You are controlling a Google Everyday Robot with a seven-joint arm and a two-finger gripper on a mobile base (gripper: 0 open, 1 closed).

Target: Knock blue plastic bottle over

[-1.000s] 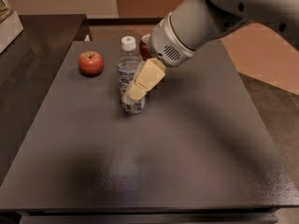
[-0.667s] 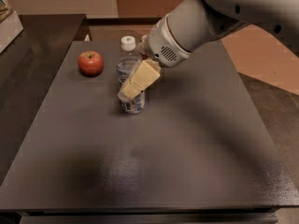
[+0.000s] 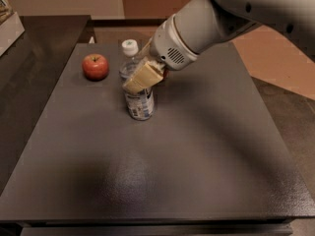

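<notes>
My gripper (image 3: 141, 77) is up against the middle of the blue plastic bottle (image 3: 139, 104), just above its label. It is a bit less than half open and closing, but I cannot tell if it has hold of anything. The bottle stands up on the gray table (image 3: 206, 156), near the back and a bit left of the middle. Its white cap (image 3: 130, 46) pokes up beside my arm. Here is what I think could go wrong. If I push too low, the bottle may just slide along and not fall. If I push too softly, it may rock and settle back. If I push it left and back, it could land on the red apple (image 3: 95, 66) close by. That could send the apple rolling to the table's left edge, where the dark counter (image 3: 34, 58) sits just beside it. A round bottle also rolls once it is down. The most room is to the front and right, where the table is wide and the edges are far off. So I would tip it that way, pushing high up.
</notes>
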